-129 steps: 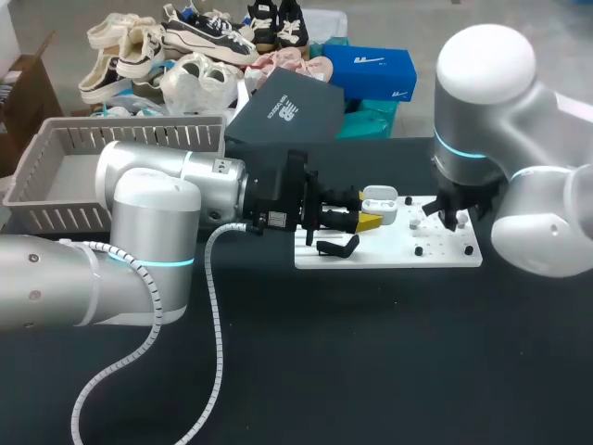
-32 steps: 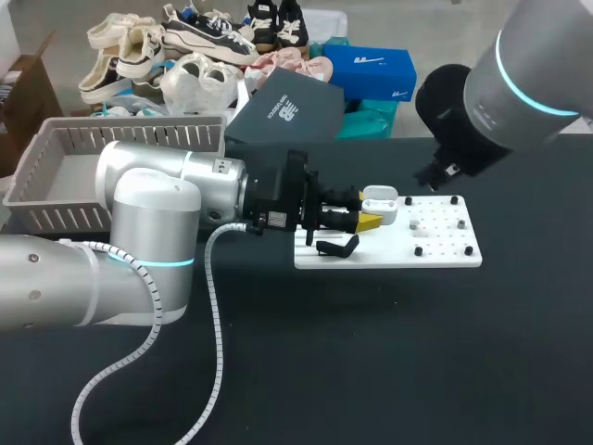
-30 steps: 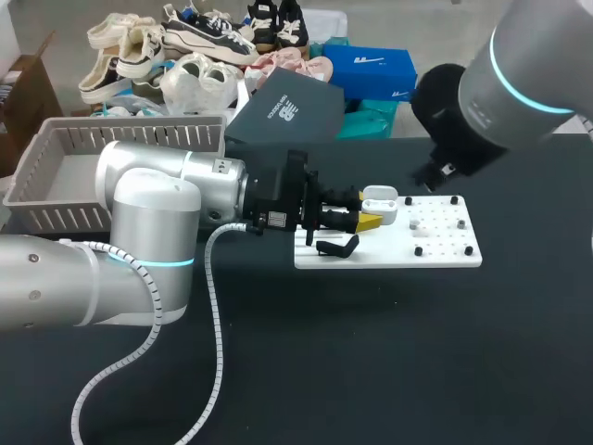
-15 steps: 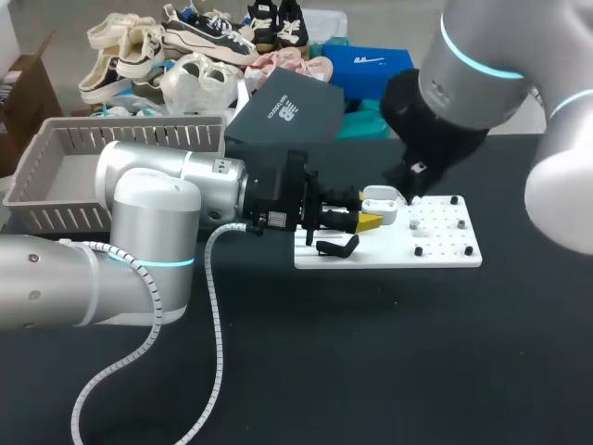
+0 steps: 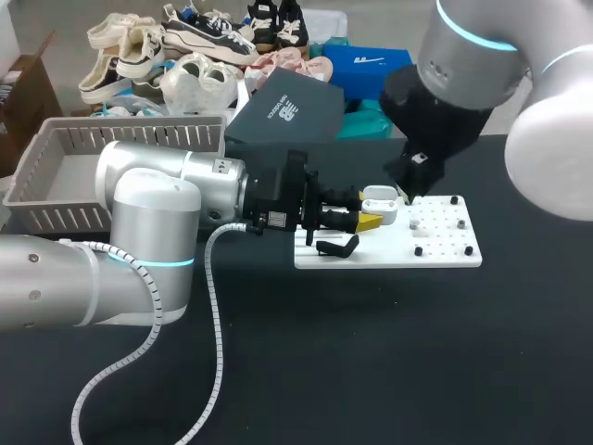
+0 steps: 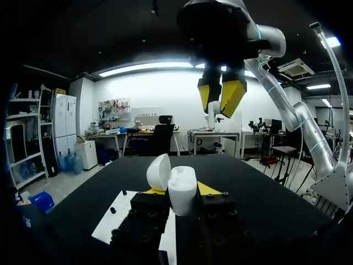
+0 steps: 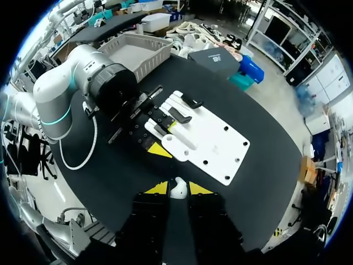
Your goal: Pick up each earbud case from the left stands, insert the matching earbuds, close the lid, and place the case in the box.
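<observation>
A white earbud case (image 5: pixel 381 201) stands with its lid (image 6: pixel 159 172) open between the yellow tips of my left gripper (image 6: pixel 177 191), which is shut on it over the middle of the white board. My right gripper (image 6: pixel 222 97) hangs above the open case, a short way over it. In the right wrist view a small white earbud (image 7: pixel 177 190) sits pinched between the right gripper's (image 7: pixel 177 187) tips. In the head view the right gripper (image 5: pixel 414 176) is just right of and above the case.
A black stand (image 5: pixel 337 247) sits on the board's left part, in front of the case. Small black pegs (image 5: pixel 418 250) dot the board. A grey basket (image 5: pixel 57 156) stands at the table's back left, behind my left arm (image 5: pixel 176 199).
My right arm has swung left from over the board's right part to above the open case, carrying the earbud. The left arm and the case have not moved.
</observation>
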`<state>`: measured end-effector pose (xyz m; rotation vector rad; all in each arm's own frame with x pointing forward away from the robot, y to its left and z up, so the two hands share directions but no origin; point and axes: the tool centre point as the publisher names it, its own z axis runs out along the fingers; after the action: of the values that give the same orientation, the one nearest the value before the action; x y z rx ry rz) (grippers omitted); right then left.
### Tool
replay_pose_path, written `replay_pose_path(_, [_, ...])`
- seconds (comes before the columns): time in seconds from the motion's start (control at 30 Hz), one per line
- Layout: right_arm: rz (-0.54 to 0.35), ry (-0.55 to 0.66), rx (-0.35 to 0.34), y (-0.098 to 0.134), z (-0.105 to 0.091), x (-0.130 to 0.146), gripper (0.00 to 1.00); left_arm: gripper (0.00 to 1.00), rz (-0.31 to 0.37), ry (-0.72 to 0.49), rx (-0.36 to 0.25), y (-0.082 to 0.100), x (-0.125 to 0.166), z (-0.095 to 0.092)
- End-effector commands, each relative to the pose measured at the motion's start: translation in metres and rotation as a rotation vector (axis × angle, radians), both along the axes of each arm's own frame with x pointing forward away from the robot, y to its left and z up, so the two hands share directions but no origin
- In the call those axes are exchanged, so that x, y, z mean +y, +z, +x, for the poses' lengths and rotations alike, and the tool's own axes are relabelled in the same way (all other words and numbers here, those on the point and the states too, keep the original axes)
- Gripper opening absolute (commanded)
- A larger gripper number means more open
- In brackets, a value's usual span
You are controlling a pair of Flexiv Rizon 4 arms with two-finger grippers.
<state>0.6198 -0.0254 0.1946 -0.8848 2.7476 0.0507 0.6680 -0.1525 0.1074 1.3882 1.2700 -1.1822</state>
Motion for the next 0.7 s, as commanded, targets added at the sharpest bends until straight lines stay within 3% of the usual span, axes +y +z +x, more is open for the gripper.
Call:
replay_pose_path(0.03, [-0.021, -0.033, 0.011, -0.002, 0.000, 0.001, 0.00, 0.00, -0.001, 0.005, -0.002, 0.000, 0.000, -0.001])
replay_pose_path(0.13, [-0.006, -0.175, 0.046, -0.005, 0.006, 0.004, 0.00, 0.00, -0.001, 0.005, -0.002, 0.000, 0.000, -0.001])
replay_pose_path(0.23, [0.092, -0.358, 0.066, 0.000, 0.012, 0.006, 0.00, 0.00, -0.001, 0.005, -0.002, 0.000, 0.000, -0.001])
replay_pose_path(0.33, [0.113, -0.441, 0.054, 0.002, 0.011, 0.007, 0.00, 0.00, -0.001, 0.005, -0.002, 0.000, 0.000, -0.001])
replay_pose_path(0.7, [0.111, -0.465, 0.066, -0.003, 0.003, 0.008, 0.00, 0.00, -0.001, 0.005, -0.002, 0.000, 0.000, -0.001])
